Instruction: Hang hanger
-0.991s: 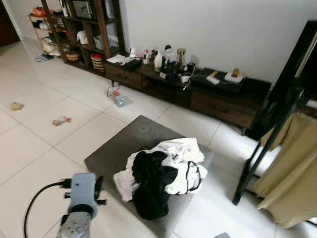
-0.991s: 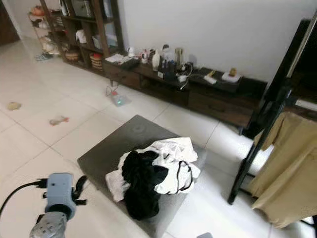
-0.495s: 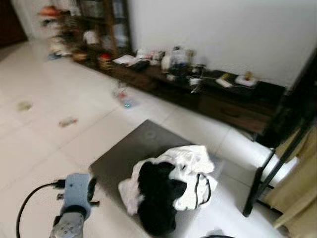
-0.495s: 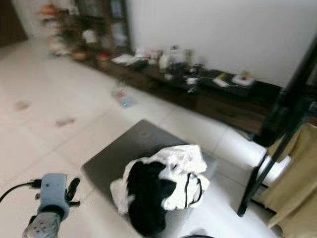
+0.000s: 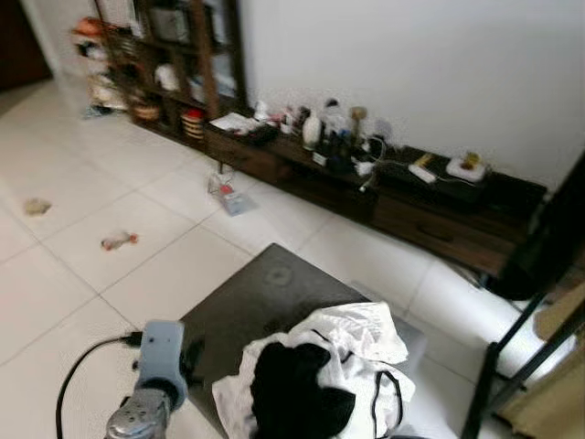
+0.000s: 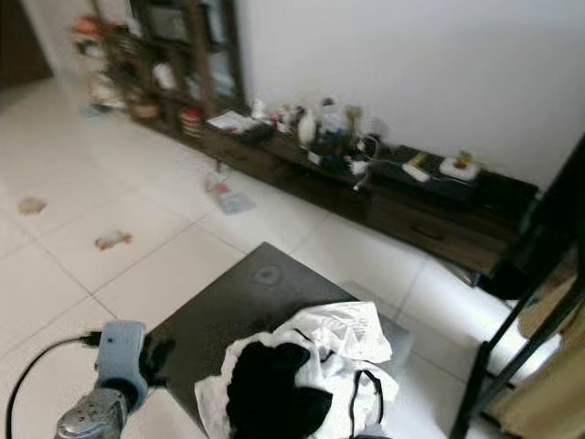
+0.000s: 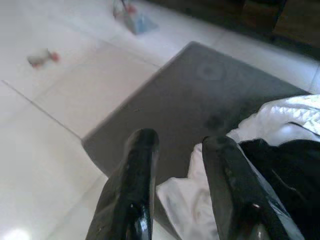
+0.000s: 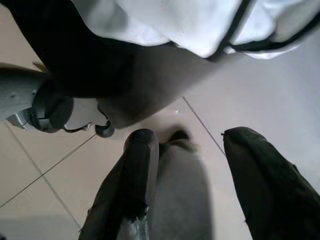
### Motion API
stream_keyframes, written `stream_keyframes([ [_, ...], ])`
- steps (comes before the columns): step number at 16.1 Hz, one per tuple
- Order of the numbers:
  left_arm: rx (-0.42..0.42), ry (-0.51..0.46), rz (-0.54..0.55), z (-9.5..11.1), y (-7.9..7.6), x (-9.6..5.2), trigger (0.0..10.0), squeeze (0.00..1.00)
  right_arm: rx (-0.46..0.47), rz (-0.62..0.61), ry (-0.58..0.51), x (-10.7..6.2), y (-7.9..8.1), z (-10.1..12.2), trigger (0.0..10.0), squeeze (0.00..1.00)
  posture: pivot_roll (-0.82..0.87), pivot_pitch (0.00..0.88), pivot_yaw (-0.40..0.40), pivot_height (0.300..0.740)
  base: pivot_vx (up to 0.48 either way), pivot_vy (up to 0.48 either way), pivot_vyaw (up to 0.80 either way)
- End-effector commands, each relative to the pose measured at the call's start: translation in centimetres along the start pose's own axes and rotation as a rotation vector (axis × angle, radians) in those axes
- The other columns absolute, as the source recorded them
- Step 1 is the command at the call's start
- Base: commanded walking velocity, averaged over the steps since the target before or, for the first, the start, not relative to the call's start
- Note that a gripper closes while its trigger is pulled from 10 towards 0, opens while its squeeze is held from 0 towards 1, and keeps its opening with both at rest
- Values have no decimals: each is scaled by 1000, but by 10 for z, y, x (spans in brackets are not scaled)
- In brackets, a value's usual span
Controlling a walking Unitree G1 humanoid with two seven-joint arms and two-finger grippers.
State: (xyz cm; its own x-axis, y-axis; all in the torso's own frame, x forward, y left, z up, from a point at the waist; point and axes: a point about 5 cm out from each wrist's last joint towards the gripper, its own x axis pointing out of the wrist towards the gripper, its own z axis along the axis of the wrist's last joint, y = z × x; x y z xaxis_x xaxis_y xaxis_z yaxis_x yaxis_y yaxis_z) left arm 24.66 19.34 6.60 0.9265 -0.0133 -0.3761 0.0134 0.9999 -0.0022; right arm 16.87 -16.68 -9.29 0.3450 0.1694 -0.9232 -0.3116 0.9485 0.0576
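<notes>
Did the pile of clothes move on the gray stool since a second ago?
No. The pile of clothes sits on the same right end of the gray stool; the round mark keeps its distance. The camera shifted, not the clothes.

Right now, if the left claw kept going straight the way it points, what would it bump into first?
Probably the grey ottoman top, close beside the pile of clothes. The left claw is open and aims at that spot, though depth is hard to judge.

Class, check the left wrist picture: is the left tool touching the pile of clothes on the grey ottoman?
Apart. In the left wrist view, the open left tool hangs above the ottoman, empty, short of the clothes pile.
</notes>
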Motion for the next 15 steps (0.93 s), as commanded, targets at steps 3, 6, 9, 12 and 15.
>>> stream_keyframes([
  [3, -104, 68, -163, 6, -14, 16, 10000, 0, -6, -16, 44, -3, -10, -12, 10000, 0, 68, 46, -28, 740, 0, 0, 0],
  [6, -268, 103, -299, 19, -24, 36, 10000, 0, -21, -19, 50, -4, -13, -13, 10000, 0, 45, 92, -50, 740, 0, 0, 0],
  [9, -270, 235, -284, 21, -33, 64, 10000, 0, -27, -31, 53, -6, -17, -19, 10000, 0, 8, 164, -65, 740, 0, 0, 0],
  [12, -320, 378, -214, 8, -45, 74, 10000, 0, -23, -32, 68, -8, -20, -33, 10000, 0, -40, 224, -77, 740, 0, 0, 0],
  [15, -384, 404, -256, 6, -52, 74, 10000, 0, -22, -35, 84, -10, -23, -46, 10000, 0, -39, 280, -95, 740, 0, 0, 0],
])
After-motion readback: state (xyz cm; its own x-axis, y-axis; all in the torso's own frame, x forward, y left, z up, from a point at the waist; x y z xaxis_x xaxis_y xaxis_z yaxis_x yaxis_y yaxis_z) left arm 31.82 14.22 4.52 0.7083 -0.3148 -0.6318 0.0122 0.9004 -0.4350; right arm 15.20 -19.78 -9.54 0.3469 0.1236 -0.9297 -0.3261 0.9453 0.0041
